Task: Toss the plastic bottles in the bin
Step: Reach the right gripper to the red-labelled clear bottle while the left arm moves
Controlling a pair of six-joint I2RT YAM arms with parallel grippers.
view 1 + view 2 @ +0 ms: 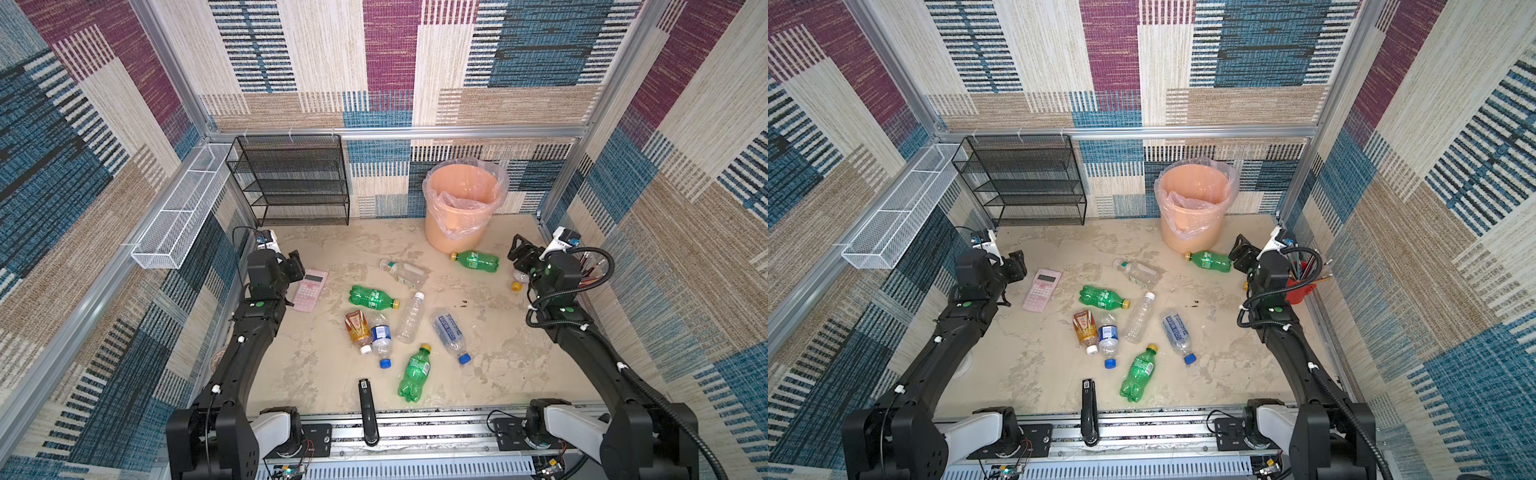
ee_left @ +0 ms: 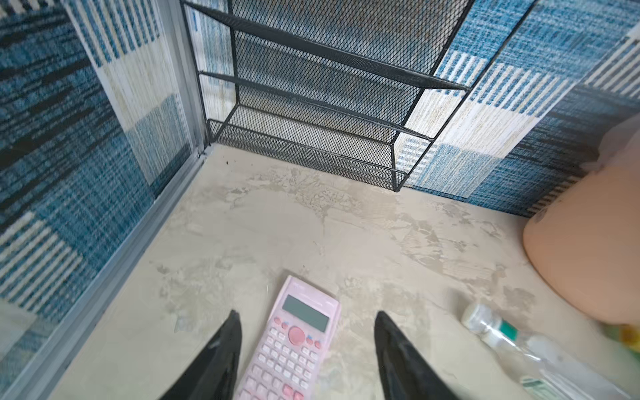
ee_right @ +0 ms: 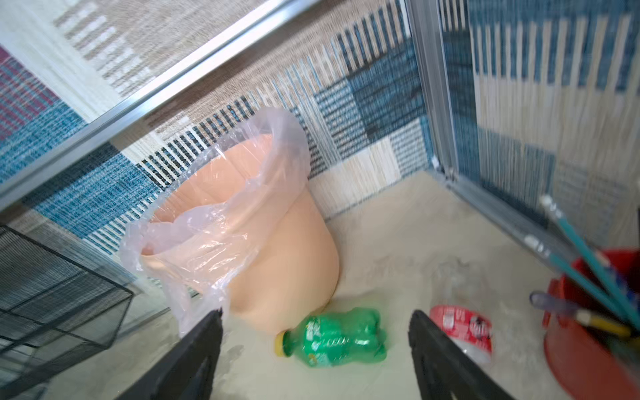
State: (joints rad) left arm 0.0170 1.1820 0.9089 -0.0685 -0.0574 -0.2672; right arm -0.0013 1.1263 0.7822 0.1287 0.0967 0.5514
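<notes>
Several plastic bottles lie on their sides on the table across the middle of both top views. The bin stands upright above them, right of centre, against the back wall; one green bottle lies just below its base. The left gripper hangs at mid-left over a pink calculator, jaws apart, gripping nothing. The right gripper, at mid-right near the green bottle, is likewise spread and holds nothing.

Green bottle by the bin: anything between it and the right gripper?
Nothing visible. The green bottle lies on bare table ahead of the open right gripper; the bin stands just behind it.
</notes>
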